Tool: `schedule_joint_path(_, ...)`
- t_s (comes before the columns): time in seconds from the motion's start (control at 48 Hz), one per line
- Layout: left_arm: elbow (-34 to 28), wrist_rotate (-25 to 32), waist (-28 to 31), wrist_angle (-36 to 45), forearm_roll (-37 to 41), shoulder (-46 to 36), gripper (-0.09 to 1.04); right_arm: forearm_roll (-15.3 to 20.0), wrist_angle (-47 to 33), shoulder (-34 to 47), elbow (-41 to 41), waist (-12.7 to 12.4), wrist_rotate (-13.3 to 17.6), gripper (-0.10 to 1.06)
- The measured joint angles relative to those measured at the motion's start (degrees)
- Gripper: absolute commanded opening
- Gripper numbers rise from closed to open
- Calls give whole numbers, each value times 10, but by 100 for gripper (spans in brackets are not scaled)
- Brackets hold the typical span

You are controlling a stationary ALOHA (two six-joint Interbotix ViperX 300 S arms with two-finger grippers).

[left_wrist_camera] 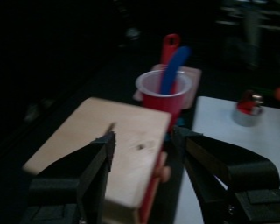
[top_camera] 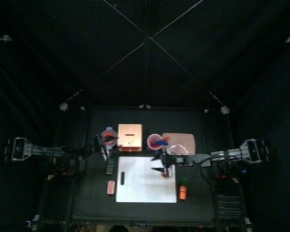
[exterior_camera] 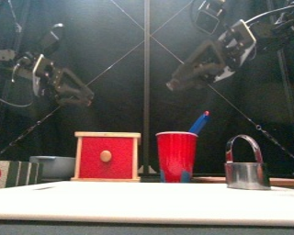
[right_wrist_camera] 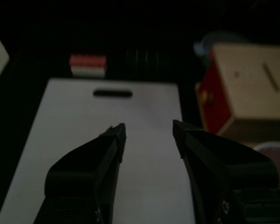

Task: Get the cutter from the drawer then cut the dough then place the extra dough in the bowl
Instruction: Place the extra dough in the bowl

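My left tool [left_wrist_camera: 145, 138] hangs left of the wooden box [exterior_camera: 107, 156], jaws apart and empty; its red drawer [exterior_camera: 107, 157] looks shut. Next comes the red cup [exterior_camera: 176, 156]. My right tool [right_wrist_camera: 147, 129], jaws apart, hovers above the white board [right_wrist_camera: 73, 131]. The cutter [exterior_camera: 245, 170] stands rightmost on that board.

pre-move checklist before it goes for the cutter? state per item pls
1. Left gripper open and empty: ok, it hangs left of the wooden box.
2. Right gripper open and empty: ok, it is above the white board.
3. Drawer open: not ok, the red drawer front sits flush with the box.
4. Cutter located: ok, it stands upright outside the box, right of the red cup in the front view.
5. Dough on the board: cannot tell, none shows on the part of the board in view.
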Motion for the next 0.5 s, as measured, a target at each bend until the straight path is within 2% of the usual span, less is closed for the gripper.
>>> schedule_joint_path(0.062, -10, -6, -29, -1, 23, 10, 89, -1, -46, 0, 2, -1, 1, 83)
schedule_joint_path(0.125, -13, -13, -41, -1, 29, 14, 89, -3, -80, 0, 8, -3, -6, 83)
schedule_joint_path(0.208, -14, -26, -49, -1, 31, 20, 89, -5, -120, 4, 18, -4, 2, 83)
schedule_joint_path(0.5, -18, -49, -53, -1, 28, 53, 89, -3, -137, 10, 21, -12, 4, 83)
